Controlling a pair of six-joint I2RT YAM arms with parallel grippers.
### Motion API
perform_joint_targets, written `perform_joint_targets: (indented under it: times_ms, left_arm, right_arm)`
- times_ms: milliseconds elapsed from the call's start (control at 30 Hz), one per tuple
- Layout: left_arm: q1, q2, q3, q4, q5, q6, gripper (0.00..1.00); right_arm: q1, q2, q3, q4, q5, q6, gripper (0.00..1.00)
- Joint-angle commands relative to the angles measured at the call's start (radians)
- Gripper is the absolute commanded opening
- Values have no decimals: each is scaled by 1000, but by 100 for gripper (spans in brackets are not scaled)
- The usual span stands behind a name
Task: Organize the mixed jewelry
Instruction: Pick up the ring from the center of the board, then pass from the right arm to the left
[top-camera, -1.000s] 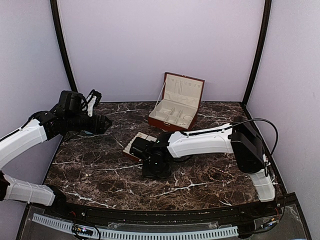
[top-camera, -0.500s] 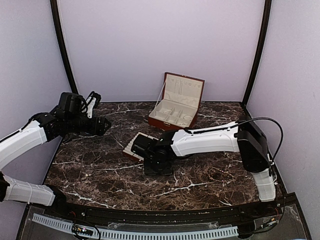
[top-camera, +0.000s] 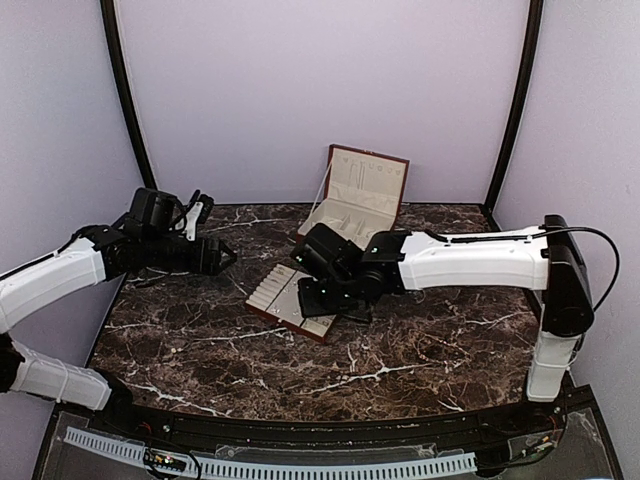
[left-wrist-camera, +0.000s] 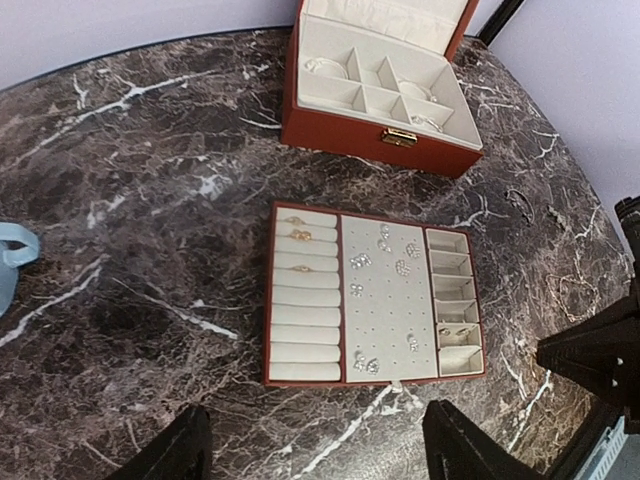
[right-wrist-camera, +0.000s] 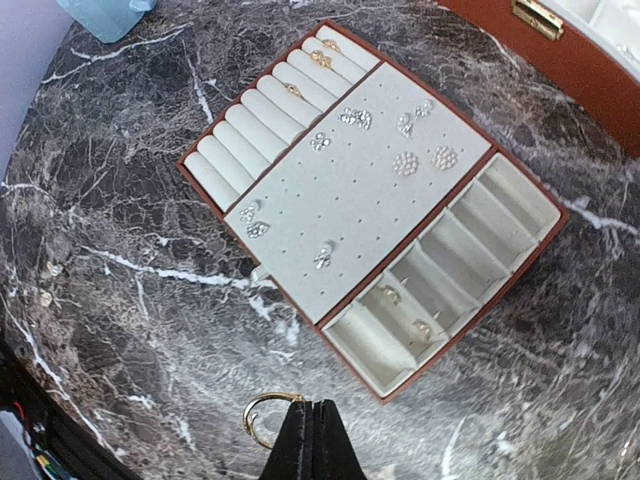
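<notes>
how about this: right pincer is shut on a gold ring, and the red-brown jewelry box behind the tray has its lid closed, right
No: the left wrist view shows the red-brown jewelry box with its lid open. Otherwise yes: the right pincer is shut on a gold ring, and the box sits behind the tray.

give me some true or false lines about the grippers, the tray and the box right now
1. The hinged box has its lid closed. False: the lid stands open.
2. The right gripper is shut, with a gold ring at its fingertips. True.
3. The left gripper is clamped on the tray. False: it is open and empty, to the left of the tray.
4. Earrings sit on the tray's middle pad. True.
</notes>
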Motion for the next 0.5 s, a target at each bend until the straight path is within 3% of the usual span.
perform_joint_targets:
  times_ms: [0, 233, 467]
  left_arm:
    - [-19, 86, 78, 36, 116, -38, 75]
    - [-132, 314, 205, 74, 196, -47, 73]
    - [-163, 456, 276, 107, 300, -89, 63]
  right_arm:
    - [-62, -44, -64, 159, -29, -165, 0]
    - [-140, -53, -105, 278, -75, -280, 0]
    - [-157, -33, -90, 309, -79, -325, 0]
